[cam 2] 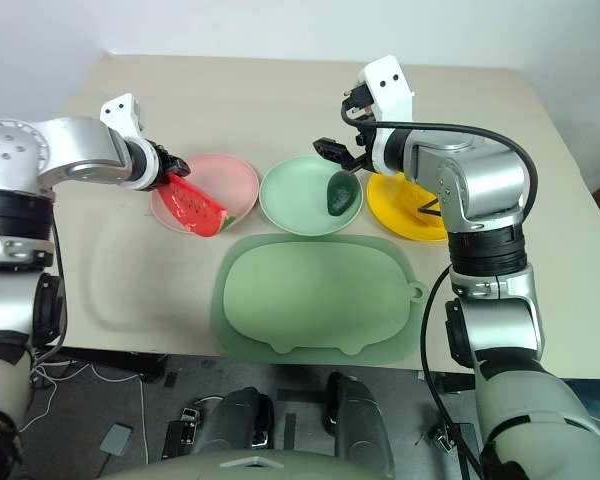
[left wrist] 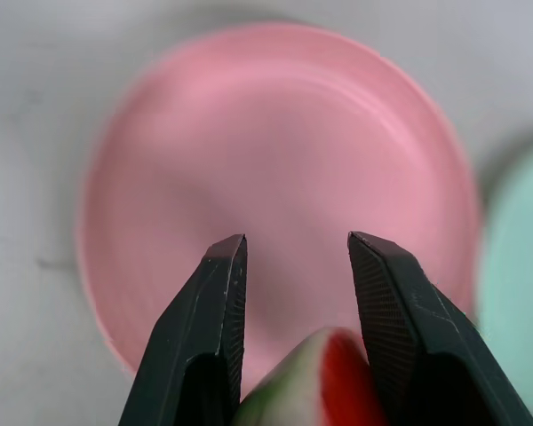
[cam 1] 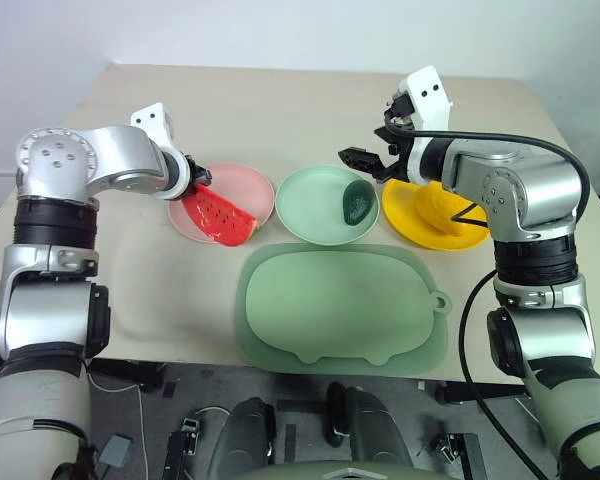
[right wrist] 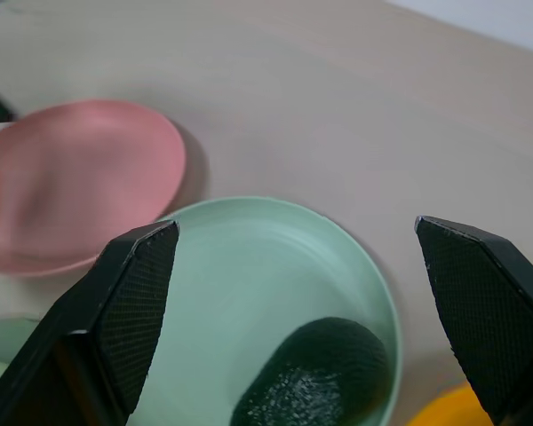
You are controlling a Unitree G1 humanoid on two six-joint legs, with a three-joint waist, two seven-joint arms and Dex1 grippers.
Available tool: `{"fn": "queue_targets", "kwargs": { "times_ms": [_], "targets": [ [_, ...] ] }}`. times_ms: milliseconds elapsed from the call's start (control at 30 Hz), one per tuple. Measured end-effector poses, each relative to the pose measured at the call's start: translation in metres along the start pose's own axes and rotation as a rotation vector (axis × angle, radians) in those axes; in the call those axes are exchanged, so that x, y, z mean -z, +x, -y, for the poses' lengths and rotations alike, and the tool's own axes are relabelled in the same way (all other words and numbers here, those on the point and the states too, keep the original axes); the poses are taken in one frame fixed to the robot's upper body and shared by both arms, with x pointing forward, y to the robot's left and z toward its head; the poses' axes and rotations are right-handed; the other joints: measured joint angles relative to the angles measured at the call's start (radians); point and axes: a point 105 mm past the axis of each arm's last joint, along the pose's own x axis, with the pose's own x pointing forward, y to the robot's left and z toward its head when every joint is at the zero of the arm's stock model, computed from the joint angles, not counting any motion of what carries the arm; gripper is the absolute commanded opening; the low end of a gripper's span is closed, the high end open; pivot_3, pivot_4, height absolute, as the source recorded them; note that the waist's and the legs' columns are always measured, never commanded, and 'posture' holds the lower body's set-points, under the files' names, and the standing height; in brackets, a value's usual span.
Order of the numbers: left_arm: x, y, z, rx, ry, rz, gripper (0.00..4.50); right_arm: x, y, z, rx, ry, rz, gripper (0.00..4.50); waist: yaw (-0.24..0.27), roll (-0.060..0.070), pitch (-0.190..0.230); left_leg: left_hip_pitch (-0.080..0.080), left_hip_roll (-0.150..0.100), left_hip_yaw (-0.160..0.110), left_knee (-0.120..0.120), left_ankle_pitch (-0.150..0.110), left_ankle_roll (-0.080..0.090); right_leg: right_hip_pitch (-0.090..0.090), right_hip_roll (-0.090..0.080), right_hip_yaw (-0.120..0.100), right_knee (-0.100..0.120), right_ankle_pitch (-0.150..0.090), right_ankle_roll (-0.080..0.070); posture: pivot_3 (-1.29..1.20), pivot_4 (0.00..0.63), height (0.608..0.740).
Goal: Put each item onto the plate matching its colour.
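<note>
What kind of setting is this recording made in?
Probably a lab or test room, not a home: a plain beige table against a bare white wall, toy food on coloured plates such as the pink plate, and loose cables on the floor.

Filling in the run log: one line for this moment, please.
left gripper: shut on watermelon, over pink plate | right gripper: open, above green plate | avocado: on green plate | mango: on yellow plate
</note>
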Motion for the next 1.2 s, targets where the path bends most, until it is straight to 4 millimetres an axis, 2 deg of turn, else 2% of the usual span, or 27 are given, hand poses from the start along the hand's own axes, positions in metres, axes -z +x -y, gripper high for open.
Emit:
{"fn": "queue_targets", "kwargs": {
  "times_ms": [233,400,500,567,700,767,867,933,1000,1100,1200],
  "targets": [
    [-0.021,0.033,-0.003,0.008,-0.058,0.140,1.53,0.014,-0.003,-0.012,-0.024,0.017,-0.036,4.50,-0.002,0.000,0.000,-0.005,0.000,0.000,-0.002,0.000,0.000,-0.003,0.000,-0.001,-0.001,0.000,0.000,0.00,0.150,0.740],
    [-0.017,0.045,-0.006,0.014,-0.080,0.137,3.08,0.019,-0.009,-0.015,-0.019,0.028,-0.050,4.50,-0.008,0.000,0.000,-0.005,0.000,0.001,-0.003,0.000,0.000,-0.004,0.000,-0.001,-0.001,0.000,0.000,0.00,0.150,0.740],
    [-0.017,0.046,-0.005,0.026,-0.095,0.134,4.16,0.018,-0.014,-0.012,-0.004,0.036,-0.048,4.50,-0.008,0.000,0.000,-0.005,0.001,0.000,-0.002,0.000,0.000,-0.004,-0.001,-0.001,-0.001,0.000,0.000,0.00,0.150,0.740],
    [-0.019,0.044,-0.003,0.041,-0.107,0.133,4.16,0.019,-0.016,-0.010,0.005,0.039,-0.055,4.50,-0.009,0.000,0.000,-0.004,0.001,0.000,-0.002,0.000,0.000,-0.004,-0.001,-0.001,-0.001,0.000,0.000,0.00,0.150,0.740],
    [-0.030,0.034,0.001,0.058,-0.091,0.164,4.16,0.022,-0.021,-0.006,0.020,0.033,-0.074,4.50,-0.015,-0.001,0.000,-0.004,0.001,0.000,-0.002,0.000,0.001,-0.004,-0.001,-0.001,0.000,0.000,0.001,0.00,0.150,0.740],
    [-0.045,0.024,-0.001,0.032,-0.023,0.242,4.16,0.021,-0.025,-0.002,0.019,0.023,-0.073,4.50,-0.019,-0.001,0.001,-0.005,0.001,0.000,-0.002,-0.001,0.001,-0.004,-0.001,-0.001,0.000,0.000,0.001,0.00,0.150,0.740],
    [-0.078,-0.007,-0.004,0.070,0.102,0.472,4.16,0.021,-0.038,0.002,-0.027,0.006,-0.039,4.50,-0.024,-0.001,0.001,-0.005,0.001,0.001,-0.004,-0.001,0.001,-0.004,-0.001,-0.001,-0.001,0.000,0.001,0.00,0.150,0.740],
    [-0.090,-0.029,-0.005,0.153,0.169,0.613,4.16,0.021,-0.051,0.005,-0.068,-0.014,-0.010,4.50,-0.025,-0.001,0.001,-0.004,0.001,0.001,-0.006,-0.001,0.001,-0.005,-0.001,-0.001,-0.001,0.000,0.001,0.00,0.150,0.740],
    [-0.087,-0.039,-0.008,0.228,0.217,0.675,4.16,0.023,-0.063,0.006,-0.114,-0.043,0.014,4.50,-0.023,-0.001,0.001,-0.004,0.001,0.001,-0.006,-0.001,0.001,-0.005,-0.001,-0.001,-0.001,0.000,0.001,0.00,0.150,0.740],
    [-0.067,-0.049,-0.034,0.298,0.330,0.701,4.16,0.033,-0.084,0.004,-0.198,-0.042,0.037,4.50,-0.027,-0.001,0.001,-0.003,0.002,0.002,-0.005,-0.001,0.001,-0.005,-0.001,0.000,-0.001,0.000,0.001,0.00,0.150,0.740],
    [-0.026,-0.066,-0.056,0.420,0.518,0.662,4.16,0.054,-0.110,0.006,-0.268,0.025,0.001,4.50,-0.024,-0.001,0.001,-0.004,0.003,0.003,-0.004,-0.001,0.002,-0.005,-0.001,0.000,-0.002,0.000,0.000,0.00,0.150,0.740]
  ]
}}
